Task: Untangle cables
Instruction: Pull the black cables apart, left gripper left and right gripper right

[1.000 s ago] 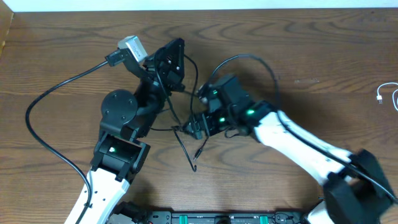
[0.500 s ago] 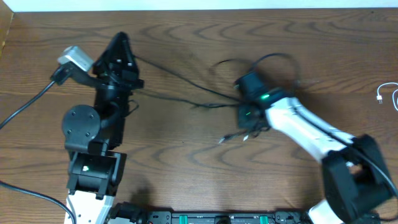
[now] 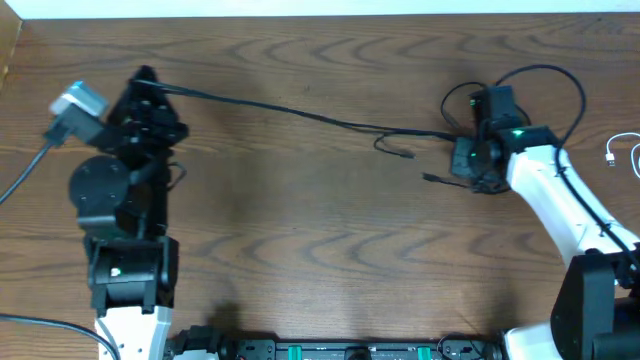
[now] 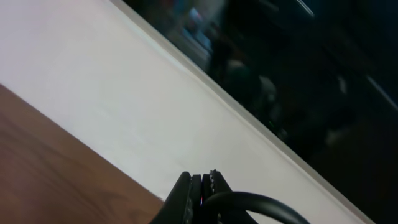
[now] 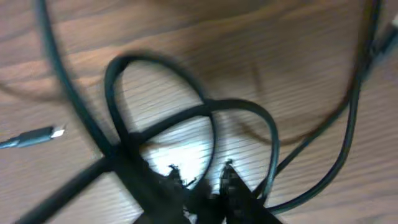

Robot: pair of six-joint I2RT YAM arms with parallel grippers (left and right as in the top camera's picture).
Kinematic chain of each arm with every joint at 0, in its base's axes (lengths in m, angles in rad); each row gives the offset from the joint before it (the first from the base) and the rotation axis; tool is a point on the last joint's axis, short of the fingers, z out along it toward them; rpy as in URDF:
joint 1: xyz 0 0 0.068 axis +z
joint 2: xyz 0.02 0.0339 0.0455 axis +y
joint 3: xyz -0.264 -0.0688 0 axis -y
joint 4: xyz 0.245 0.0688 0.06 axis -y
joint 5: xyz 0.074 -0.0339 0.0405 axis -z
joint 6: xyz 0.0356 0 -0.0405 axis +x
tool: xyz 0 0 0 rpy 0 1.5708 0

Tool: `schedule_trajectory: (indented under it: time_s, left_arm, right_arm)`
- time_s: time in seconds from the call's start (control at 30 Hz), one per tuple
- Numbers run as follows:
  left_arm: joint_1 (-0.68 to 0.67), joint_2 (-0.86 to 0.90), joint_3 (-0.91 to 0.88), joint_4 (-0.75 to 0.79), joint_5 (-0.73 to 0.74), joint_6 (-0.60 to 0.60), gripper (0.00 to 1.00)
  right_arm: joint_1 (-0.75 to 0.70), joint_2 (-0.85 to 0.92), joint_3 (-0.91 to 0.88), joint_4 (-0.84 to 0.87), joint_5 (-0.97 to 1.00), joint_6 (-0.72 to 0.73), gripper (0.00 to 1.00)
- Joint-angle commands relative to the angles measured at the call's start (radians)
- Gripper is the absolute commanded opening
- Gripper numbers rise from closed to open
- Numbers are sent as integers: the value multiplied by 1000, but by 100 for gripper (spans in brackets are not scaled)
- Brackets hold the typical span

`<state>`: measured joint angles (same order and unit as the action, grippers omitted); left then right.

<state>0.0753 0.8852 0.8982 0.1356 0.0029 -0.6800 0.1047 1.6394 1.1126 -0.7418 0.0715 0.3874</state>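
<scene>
A thin black cable [image 3: 290,108] runs across the table from my left gripper [image 3: 145,80] to my right gripper [image 3: 470,165]. The left gripper [image 4: 202,177] is shut on this cable, and a loop of it [image 4: 261,204] curves out beside the fingers. Two plug ends [image 3: 405,155] [image 3: 430,178] lie just left of the right gripper. In the right wrist view black cable loops [image 5: 205,118] cross in front of my right gripper [image 5: 201,169]. Its tips stand slightly apart; blur hides whether a strand is pinched between them. A plug end [image 5: 37,137] lies at the left.
A white cable [image 3: 622,150] lies at the far right edge of the table. The thick black cord [image 3: 20,180] of the left arm trails off to the left. A white wall strip [image 4: 124,112] borders the table's far edge.
Both arms have swung apart, the left to the far left and the right to the far right. The tangle that was bunched at the centre is now drawn out into a long line.
</scene>
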Motion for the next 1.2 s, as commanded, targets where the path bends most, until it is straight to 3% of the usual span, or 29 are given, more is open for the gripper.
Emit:
schedule_trajectory:
  time_s: [0.0, 0.13, 0.23, 0.57, 0.73, 0.87, 1.03, 1.17]
  left_arm:
    - [80, -23, 24, 16, -83, -7, 8]
    - [161, -24, 24, -19, -82, -63, 8]
    - [206, -24, 24, -53, -63, -67, 8]
    - [238, -24, 24, -136, -64, -67, 8]
    - [277, -24, 24, -157, -54, -166, 7]
    - [279, -17, 24, -213, 85, -170, 8]
    - [279, 12, 24, -344, 271, -170, 8]
    - [279, 52, 23, -383, 439, -167, 8]
  right_arm:
    - [-60, 5, -2, -8, 94, -3, 24]
    - [-85, 5, -2, -7, 93, -3, 30]
    - [-85, 5, -2, -6, 94, -3, 43]
    - [-85, 5, -2, 1, 95, -12, 53]
    - [-86, 6, -2, 7, 88, -37, 56]
    - [-85, 6, -2, 15, -214, -56, 66]
    - [-50, 10, -12, 99, -671, -232, 79]
    - [33, 21, -17, 150, -713, -355, 89]
